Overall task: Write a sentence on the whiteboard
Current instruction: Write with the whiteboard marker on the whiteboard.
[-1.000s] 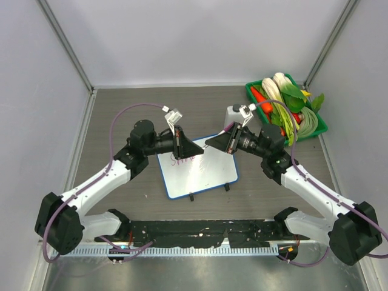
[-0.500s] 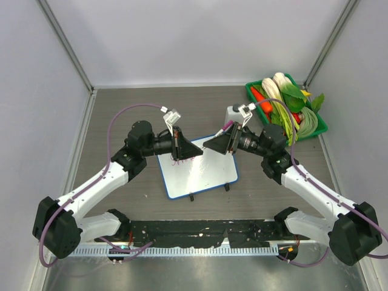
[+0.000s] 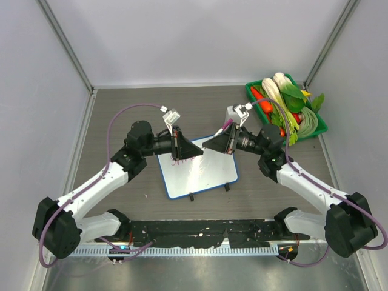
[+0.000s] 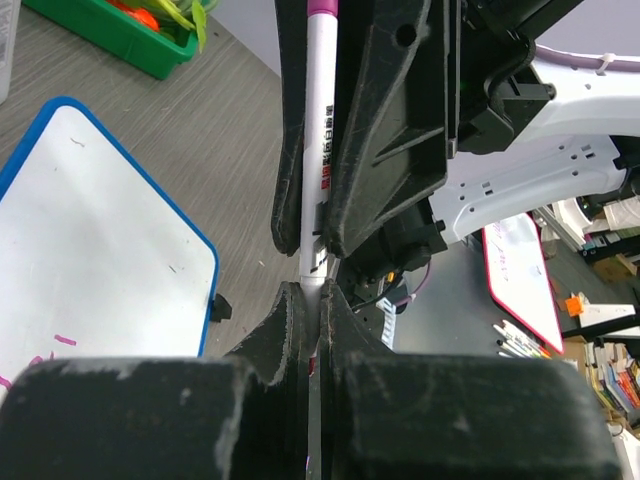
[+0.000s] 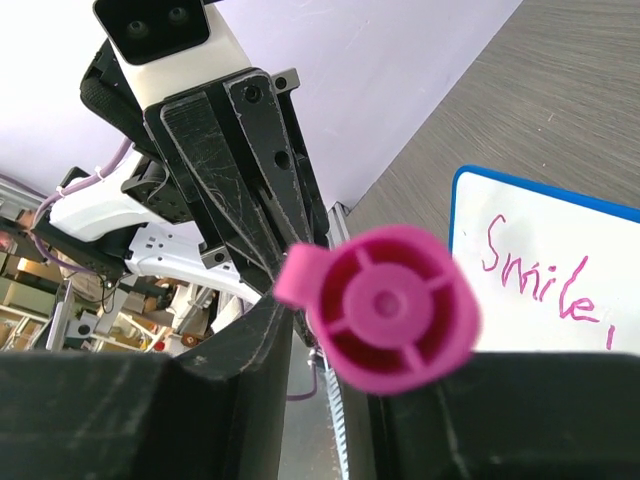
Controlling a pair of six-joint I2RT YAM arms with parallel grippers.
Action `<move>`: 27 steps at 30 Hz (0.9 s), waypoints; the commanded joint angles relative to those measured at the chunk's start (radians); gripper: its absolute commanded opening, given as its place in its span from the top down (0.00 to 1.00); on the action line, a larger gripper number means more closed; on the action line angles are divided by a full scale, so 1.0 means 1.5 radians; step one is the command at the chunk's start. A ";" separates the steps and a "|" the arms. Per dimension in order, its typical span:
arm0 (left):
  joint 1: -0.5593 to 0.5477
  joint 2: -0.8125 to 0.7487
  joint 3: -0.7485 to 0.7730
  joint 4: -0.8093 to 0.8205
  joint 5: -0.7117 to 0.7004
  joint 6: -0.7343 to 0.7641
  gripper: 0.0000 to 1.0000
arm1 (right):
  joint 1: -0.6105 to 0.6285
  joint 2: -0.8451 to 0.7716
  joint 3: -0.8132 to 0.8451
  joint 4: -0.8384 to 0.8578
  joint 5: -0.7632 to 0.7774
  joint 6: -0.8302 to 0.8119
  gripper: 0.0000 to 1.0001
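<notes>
The whiteboard (image 3: 203,176) lies flat between the arms, blue-rimmed, also in the left wrist view (image 4: 90,230) and the right wrist view (image 5: 560,320). The sentence (image 5: 535,270) shows as pink writing reading "Smile" near the board's far left corner (image 3: 180,161). Both grippers meet above the middle of the board's far part. My left gripper (image 4: 318,300) is shut on the lower end of a white marker (image 4: 320,150). My right gripper (image 5: 335,340) is closing round the same marker, and its magenta cap (image 5: 385,305) faces the right wrist camera. From above, the marker shows behind the right gripper (image 3: 207,144).
A green tray (image 3: 320,127) of vegetables stands at the back right, also seen in the left wrist view (image 4: 110,35). A white bottle (image 3: 233,115) stands just behind the right gripper. Grey walls enclose the table on three sides.
My right gripper has opened a little and is closing again round the marker. The left gripper has kept its hold, and the left arm has barely moved.
</notes>
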 commanded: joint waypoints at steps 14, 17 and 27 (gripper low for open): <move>0.000 -0.013 0.002 -0.014 -0.037 0.011 0.45 | 0.005 0.011 0.021 -0.039 -0.027 -0.064 0.98; 0.004 -0.034 -0.005 -0.075 -0.103 0.019 0.27 | 0.005 -0.002 0.041 -0.110 0.029 -0.127 0.99; 0.053 -0.236 -0.076 -0.366 -0.446 0.013 0.18 | 0.005 -0.084 0.057 -0.327 0.275 -0.259 0.99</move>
